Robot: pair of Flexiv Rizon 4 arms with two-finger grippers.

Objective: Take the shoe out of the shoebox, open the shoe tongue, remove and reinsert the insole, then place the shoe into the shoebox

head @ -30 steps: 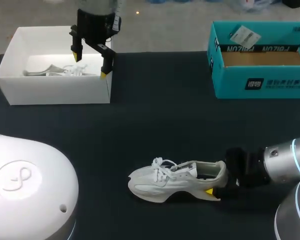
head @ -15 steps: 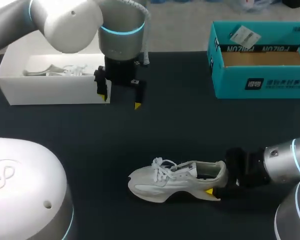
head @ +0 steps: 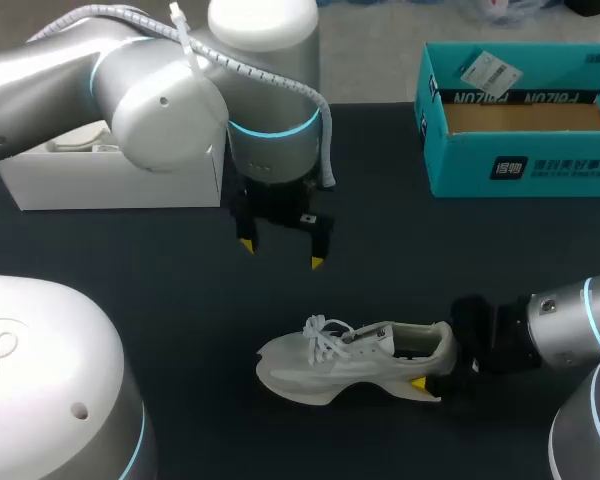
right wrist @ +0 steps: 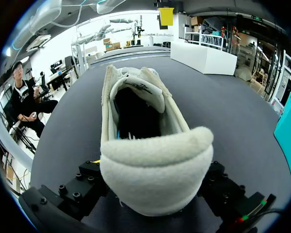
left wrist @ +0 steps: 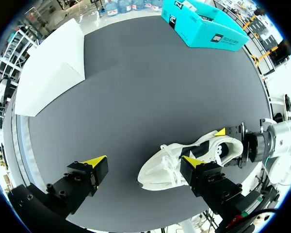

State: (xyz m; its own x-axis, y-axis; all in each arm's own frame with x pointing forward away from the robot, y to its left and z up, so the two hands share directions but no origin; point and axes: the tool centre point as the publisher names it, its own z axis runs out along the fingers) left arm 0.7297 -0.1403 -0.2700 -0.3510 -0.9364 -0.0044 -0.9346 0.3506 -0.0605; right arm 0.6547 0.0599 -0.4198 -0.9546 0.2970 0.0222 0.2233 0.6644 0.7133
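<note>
A white lace-up shoe lies on its sole on the black table, toe to the left. My right gripper is shut on its heel from the right, one yellow tip showing under the heel. In the right wrist view the padded heel fills the gap between the fingers, and the shoe's mouth and tongue lie ahead. My left gripper hangs open above the table, behind the shoe's laces and apart from them. In the left wrist view the shoe lies below the spread fingers.
An open white shoebox stands at the back left, partly hidden by my left arm; a pale shoe part shows inside. An open teal box stands at the back right. Both boxes also show in the left wrist view: white shoebox, teal box.
My left arm has swung from over the white shoebox forward and to the right, and now hangs just behind the shoe. The right gripper and the shoe have stayed put.
</note>
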